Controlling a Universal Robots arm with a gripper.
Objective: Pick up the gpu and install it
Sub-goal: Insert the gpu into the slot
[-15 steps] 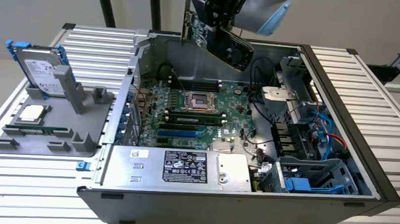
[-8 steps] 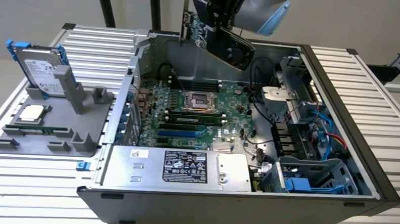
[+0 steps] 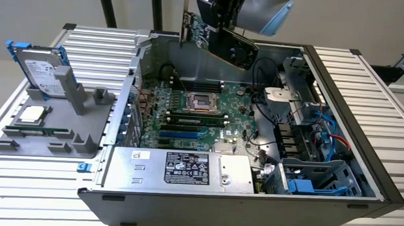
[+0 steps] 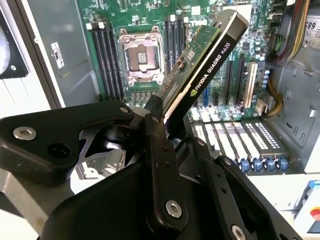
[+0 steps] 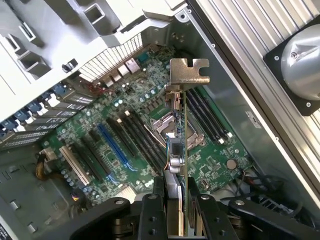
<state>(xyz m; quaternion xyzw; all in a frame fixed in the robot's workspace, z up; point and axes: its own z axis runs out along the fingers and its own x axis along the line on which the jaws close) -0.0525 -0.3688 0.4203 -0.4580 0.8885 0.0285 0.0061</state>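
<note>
Two black fingers (image 4: 159, 160) of the gripper (image 5: 177, 207) are clamped on the gpu (image 4: 210, 65), pinching it near the middle. The card is a thin green board with a black cooler on one face and a silver end bracket (image 5: 189, 72) at one end. It hangs tilted in the air above the motherboard (image 3: 188, 117), apart from it. In the exterior view it sits at twelve o'clock over the open computer case (image 3: 218, 210). A hard drive (image 3: 44, 70) stands at ten o'clock.
</note>
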